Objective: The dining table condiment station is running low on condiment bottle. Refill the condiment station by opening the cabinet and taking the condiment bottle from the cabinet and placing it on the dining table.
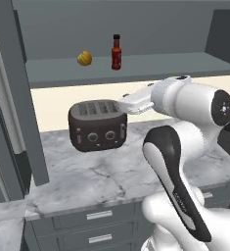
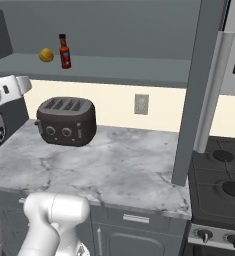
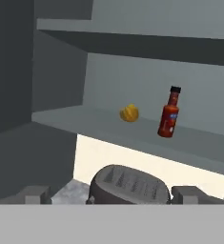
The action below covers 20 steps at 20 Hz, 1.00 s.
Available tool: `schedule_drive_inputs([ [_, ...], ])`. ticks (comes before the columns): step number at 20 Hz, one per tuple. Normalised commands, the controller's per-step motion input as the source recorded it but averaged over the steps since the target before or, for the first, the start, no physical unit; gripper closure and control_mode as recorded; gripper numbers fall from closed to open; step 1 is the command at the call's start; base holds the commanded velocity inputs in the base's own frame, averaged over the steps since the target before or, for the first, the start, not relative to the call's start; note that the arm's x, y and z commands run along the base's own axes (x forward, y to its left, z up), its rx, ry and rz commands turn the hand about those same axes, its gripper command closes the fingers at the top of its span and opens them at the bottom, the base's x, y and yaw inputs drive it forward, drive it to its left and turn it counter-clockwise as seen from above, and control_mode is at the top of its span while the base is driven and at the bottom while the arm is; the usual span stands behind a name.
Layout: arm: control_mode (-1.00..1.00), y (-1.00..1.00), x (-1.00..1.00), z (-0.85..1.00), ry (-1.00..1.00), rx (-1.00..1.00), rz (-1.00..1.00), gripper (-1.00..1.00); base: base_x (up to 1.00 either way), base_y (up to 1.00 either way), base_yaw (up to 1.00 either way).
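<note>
The condiment bottle [image 1: 116, 52] [image 2: 64, 51] [image 3: 169, 113], dark red with a black cap, stands upright on the lower shelf [image 1: 150, 66] of the open cabinet. One cabinet door [image 2: 193, 95] with a long silver handle [image 2: 213, 95] stands swung out at the right, another door [image 1: 23, 103] at the left. My gripper [image 1: 122, 104] [image 3: 112, 195] hovers in front of the toaster, below and in front of the shelf and well short of the bottle. Its fingertips [image 3: 35, 194] sit wide apart, open and holding nothing. The dining table is out of view.
A dark toaster [image 1: 97, 125] [image 2: 66, 120] stands on the marble counter [image 1: 102, 176] under the cabinet. A round yellow-orange item [image 1: 84, 58] [image 3: 129, 113] lies left of the bottle. A stove [image 2: 224, 190] adjoins the counter at the right, and drawers [image 1: 99, 215] run below.
</note>
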Motion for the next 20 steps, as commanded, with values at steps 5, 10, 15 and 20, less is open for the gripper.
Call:
schedule_drive_inputs([
  [5,-1.00,-0.67,0.35,0.22,-0.02,0.00,-0.33,-1.00,0.00,0.00,0.00],
  [10,-1.00,-0.42,0.10,0.06,-0.10,0.00,-0.15,-1.00,0.00,0.00,0.00],
  [15,-1.00,-0.25,0.00,0.16,-0.17,0.00,-0.05,-1.00,0.00,0.00,0.00],
  [20,-1.00,-0.08,-0.03,0.27,-0.15,0.00,0.00,-1.00,0.00,0.00,0.00],
])
